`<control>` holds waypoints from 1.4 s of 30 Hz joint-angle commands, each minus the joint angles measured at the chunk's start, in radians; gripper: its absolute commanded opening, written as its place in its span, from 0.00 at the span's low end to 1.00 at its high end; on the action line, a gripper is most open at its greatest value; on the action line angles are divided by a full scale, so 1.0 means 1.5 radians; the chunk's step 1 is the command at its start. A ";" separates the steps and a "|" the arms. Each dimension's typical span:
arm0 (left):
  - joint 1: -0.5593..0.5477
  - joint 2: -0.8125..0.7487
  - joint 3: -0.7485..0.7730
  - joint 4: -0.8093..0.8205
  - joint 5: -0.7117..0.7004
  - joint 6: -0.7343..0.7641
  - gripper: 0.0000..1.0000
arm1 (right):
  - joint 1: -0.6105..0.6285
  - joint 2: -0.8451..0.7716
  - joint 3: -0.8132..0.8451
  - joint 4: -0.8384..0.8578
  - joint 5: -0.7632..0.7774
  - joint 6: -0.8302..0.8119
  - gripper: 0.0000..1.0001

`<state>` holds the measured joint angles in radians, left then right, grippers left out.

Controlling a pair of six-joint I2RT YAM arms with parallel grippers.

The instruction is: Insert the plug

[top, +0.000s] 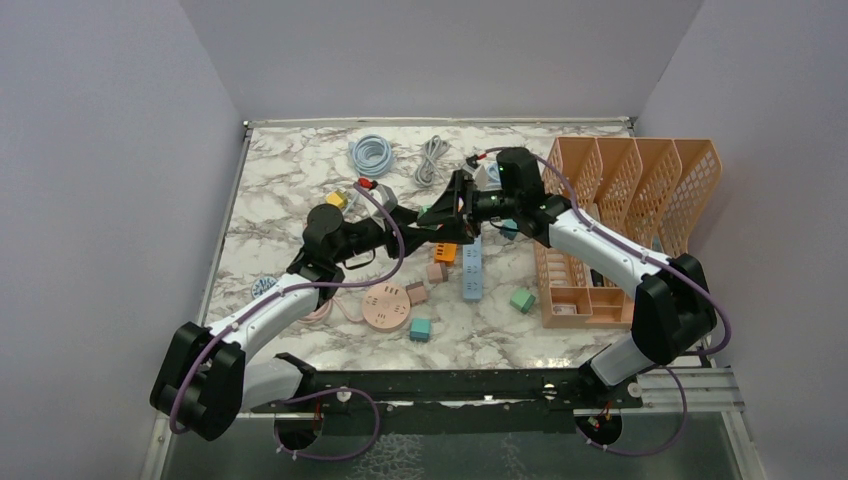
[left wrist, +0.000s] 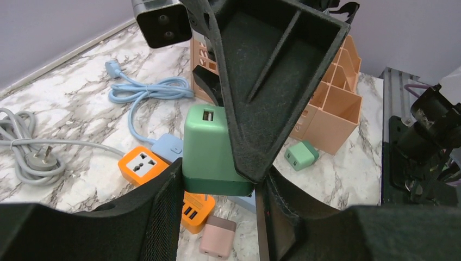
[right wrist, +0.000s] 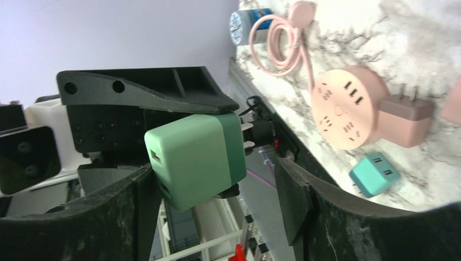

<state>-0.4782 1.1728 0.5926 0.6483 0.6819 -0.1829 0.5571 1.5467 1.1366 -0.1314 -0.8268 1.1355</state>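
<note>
A green charger plug (left wrist: 209, 147) hangs above the table between both grippers. My left gripper (left wrist: 217, 187) is shut on its dark green base, one finger on each side. My right gripper (right wrist: 217, 179) is open around the same plug (right wrist: 193, 157): its left finger touches the plug, while its right finger (right wrist: 293, 198) stands apart with a clear gap. In the top view the two grippers (top: 445, 212) meet mid-table and partly hide the plug. Below lie a blue power strip (top: 472, 270) and an orange socket cube (left wrist: 142, 166).
An orange file organizer (top: 630, 200) stands at the right. A round pink socket hub (top: 386, 307) with a pink plug lies front left. Loose plugs, green (top: 522, 299), teal (top: 420, 329) and pink (top: 437, 271), lie about. Coiled blue (top: 372, 153) and grey (top: 432, 158) cables lie at the back.
</note>
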 commanded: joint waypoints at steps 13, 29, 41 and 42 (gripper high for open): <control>-0.003 0.033 0.070 -0.290 0.020 0.268 0.00 | 0.006 0.033 0.135 -0.258 0.130 -0.360 0.65; -0.025 0.062 0.090 -0.296 0.033 0.278 0.00 | 0.022 0.088 0.101 -0.213 0.084 -0.330 0.54; -0.025 0.040 0.069 -0.266 -0.021 0.242 0.42 | 0.025 0.075 0.088 -0.216 0.169 -0.315 0.08; -0.025 0.033 0.063 -0.260 -0.036 0.234 0.55 | 0.025 0.070 0.092 -0.227 0.205 -0.321 0.05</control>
<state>-0.5129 1.2648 0.6949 0.1844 0.6804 0.2073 0.5896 1.6859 1.2747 -0.4610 -0.6769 0.6743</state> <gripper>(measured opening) 0.449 0.232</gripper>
